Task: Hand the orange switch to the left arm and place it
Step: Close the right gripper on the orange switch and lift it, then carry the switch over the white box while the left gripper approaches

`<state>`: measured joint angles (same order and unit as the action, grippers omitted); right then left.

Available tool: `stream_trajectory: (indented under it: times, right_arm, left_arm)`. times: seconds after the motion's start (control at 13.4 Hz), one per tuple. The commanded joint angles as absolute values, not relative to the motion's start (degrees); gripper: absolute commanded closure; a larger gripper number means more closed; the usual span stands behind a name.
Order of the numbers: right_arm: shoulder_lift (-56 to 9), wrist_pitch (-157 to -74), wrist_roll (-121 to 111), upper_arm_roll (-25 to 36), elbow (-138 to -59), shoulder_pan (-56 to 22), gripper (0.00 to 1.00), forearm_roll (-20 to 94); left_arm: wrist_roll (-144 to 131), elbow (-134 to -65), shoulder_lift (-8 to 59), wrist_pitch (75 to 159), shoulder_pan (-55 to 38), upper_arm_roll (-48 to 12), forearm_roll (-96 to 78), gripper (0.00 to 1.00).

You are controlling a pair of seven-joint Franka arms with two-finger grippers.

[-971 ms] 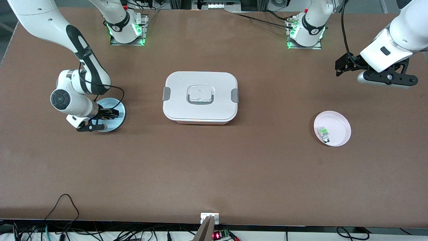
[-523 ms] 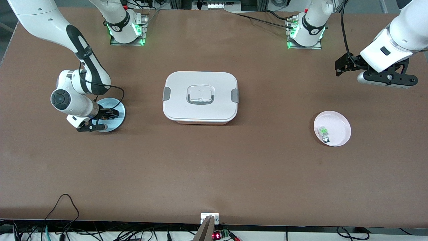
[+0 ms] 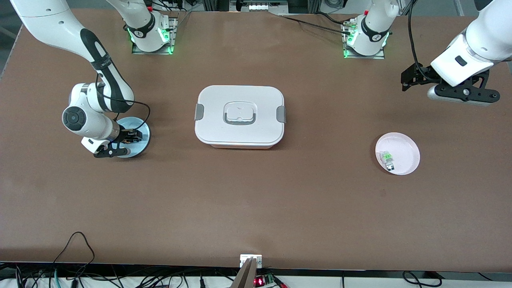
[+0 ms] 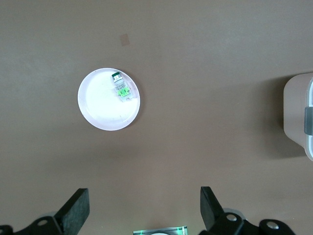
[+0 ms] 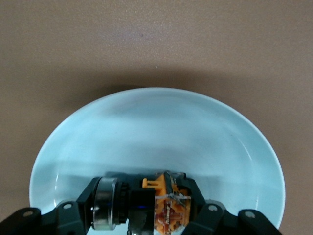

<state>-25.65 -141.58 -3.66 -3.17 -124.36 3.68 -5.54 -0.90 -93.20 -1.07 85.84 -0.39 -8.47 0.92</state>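
right gripper (image 5: pixel 161 215): just clamped shut on orange switch (image 5: pixel 166 203), between fingers, on blue plate (image 5: pixel 146 122)
left gripper (image 4: pixel 142 215): fingers wide apart, empty, waiting
next: lift, skirt box (image 3: pixel 239 116)

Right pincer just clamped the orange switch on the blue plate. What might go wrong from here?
1. The right pincer holds the orange switch low in the blue plate; a lift may drag the plate or drop the switch.
2. The box stands between the plates, so a straight, low carry could clip it.
3. The left pincer waits open above the table near the pink plate, which already holds a green-topped component; the tiny switch leaves little room for a handover.
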Motion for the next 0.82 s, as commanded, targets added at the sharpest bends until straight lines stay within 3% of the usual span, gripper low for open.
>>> stream_trajectory:
  times: [0.0,0.75]
  right_arm:
    - [-24.9,-140.9,-4.2,-4.1,-124.3,4.0,0.56,-6.4]
    - [-15.9,-133.0,-8.4,-5.7,-118.8,4.0,0.55,-6.4]
  left_arm:
    - [-0.5,-91.4,-0.4,83.5,-0.3,-8.5,-0.4,0.00]
    - [-0.4,-91.5,0.5,76.9,0.2,-8.5,-6.3,0.00]
